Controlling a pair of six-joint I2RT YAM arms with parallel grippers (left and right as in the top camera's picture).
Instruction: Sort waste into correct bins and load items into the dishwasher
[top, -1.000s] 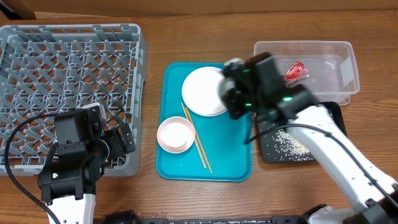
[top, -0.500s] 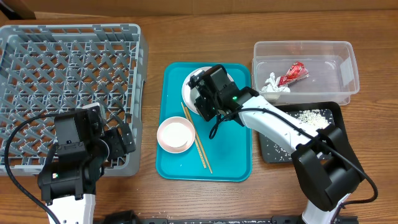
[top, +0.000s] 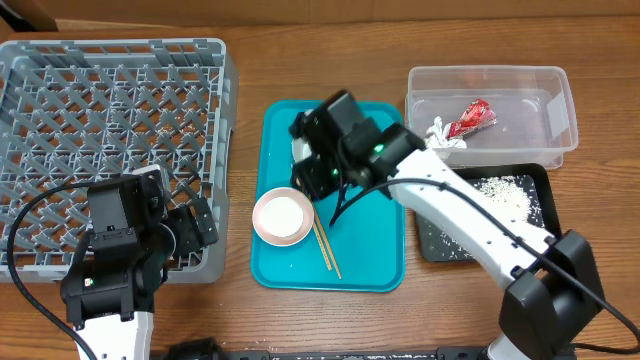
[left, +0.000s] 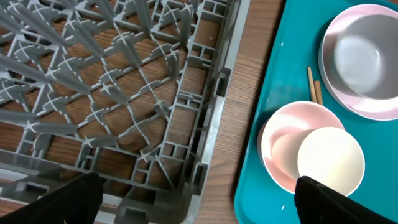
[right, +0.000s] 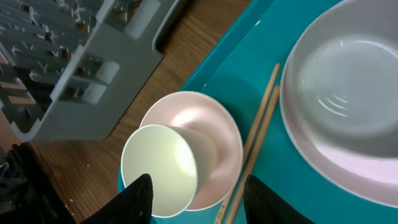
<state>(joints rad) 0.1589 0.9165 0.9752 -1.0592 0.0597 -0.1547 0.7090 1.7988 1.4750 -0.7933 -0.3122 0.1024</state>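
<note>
- Grey plastic dish rack (top: 110, 130) takes up the left side of the wooden table (top: 330, 50)
- Turquoise tray (top: 370, 260) lies just right of the rack, between it and the two bins
- Pale pink bowl (right: 208, 134) stands on the tray's near left part; the small white cup (right: 158, 165) rests in it, leaning over one side of the rim
- Thin wooden chopsticks (right: 258, 143) lie flat on the tray just beside the pink bowl, between it and the white plate (right: 336, 180)
- On the plate sits the grey bowl (right: 354, 81); from overhead the right arm hides most of both
- The right gripper (right: 199, 198) hovers over the pink bowl and cup with its fingers apart and nothing between them
- The left gripper (left: 196, 199) hangs above the rack's near right corner, fingers spread wide and gripping nothing
- The clear tub (top: 560, 90) stands at the far right of the table and holds the shiny red wrapper (top: 476, 114) and the crumpled white tissue (top: 441, 135), side by side
- The black tray (top: 538, 190) lies just in front of the tub, with white rice grains (top: 497, 192) scattered in it; the right arm crosses over it from the far left corner to the near right corner
</note>
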